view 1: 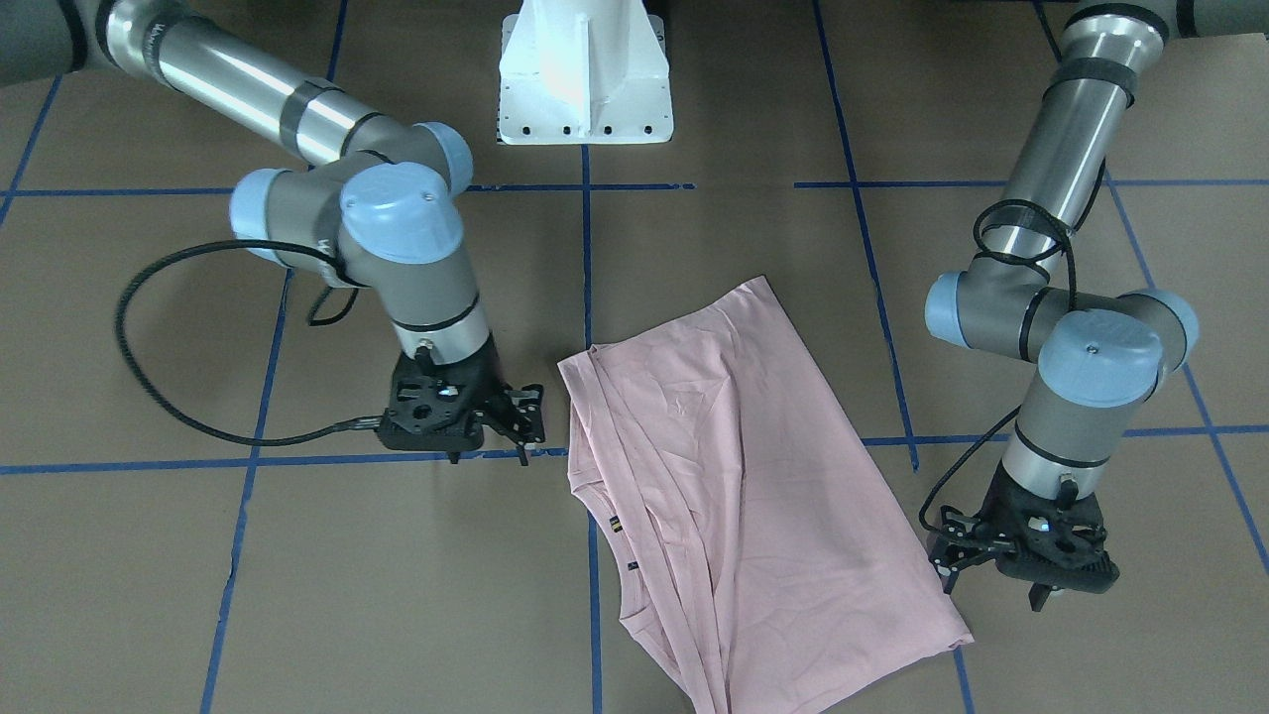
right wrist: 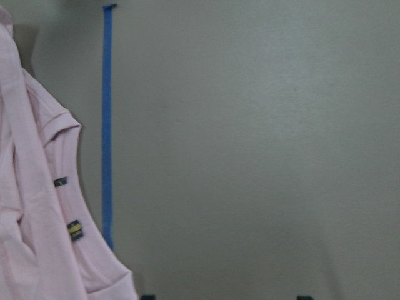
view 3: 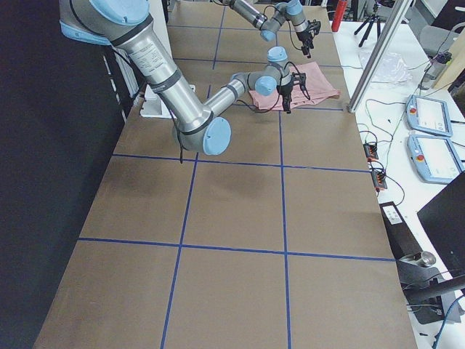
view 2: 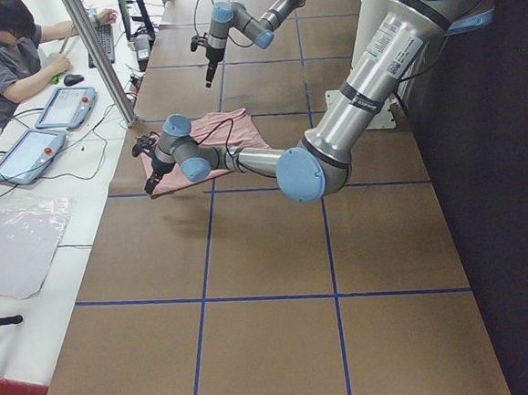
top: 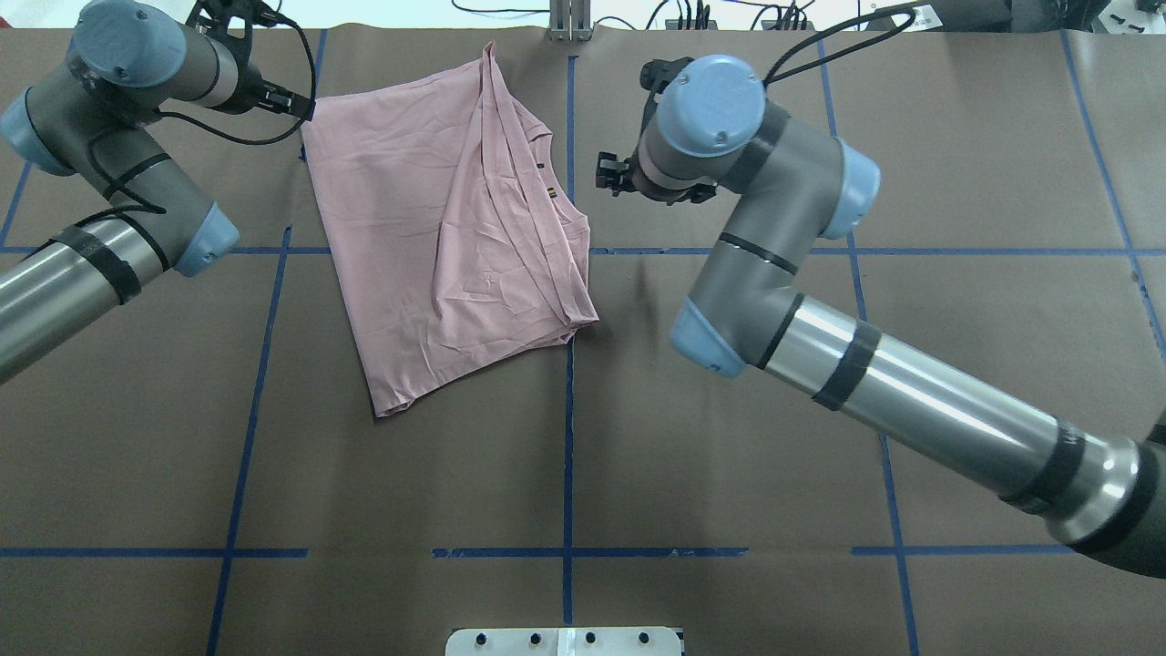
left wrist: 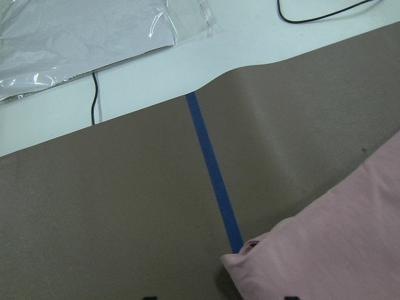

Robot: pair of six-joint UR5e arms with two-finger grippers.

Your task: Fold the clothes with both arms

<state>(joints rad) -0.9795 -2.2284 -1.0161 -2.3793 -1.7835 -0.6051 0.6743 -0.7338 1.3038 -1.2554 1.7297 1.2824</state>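
1. Evidently the T-shirt [view 1: 753, 476] is light, limp cloth. It will sag when lifted, and its stacked layers will part if only the top 1 is pinched.
2. It lies flat on the table [view 1: 297, 595] between the 2 arms, doubled over with a plain side up. The loose layered edges and a small black sleeve tag [view 1: 616, 523] are on the right arm's side, and the smoother edge is on the left arm's side.
3. The best holds, I judge, are the corners, taken low against the paper so that every layer is caught.
4. The left gripper [view 1: 947, 567] has its fingers spread and holds nothing. It hangs just beside the shirt's corner farthest from the robot, not touching it.
5. The right gripper [view 1: 525, 424] is likewise spread and empty. It sits just beside the layered edge, clear of the cloth.
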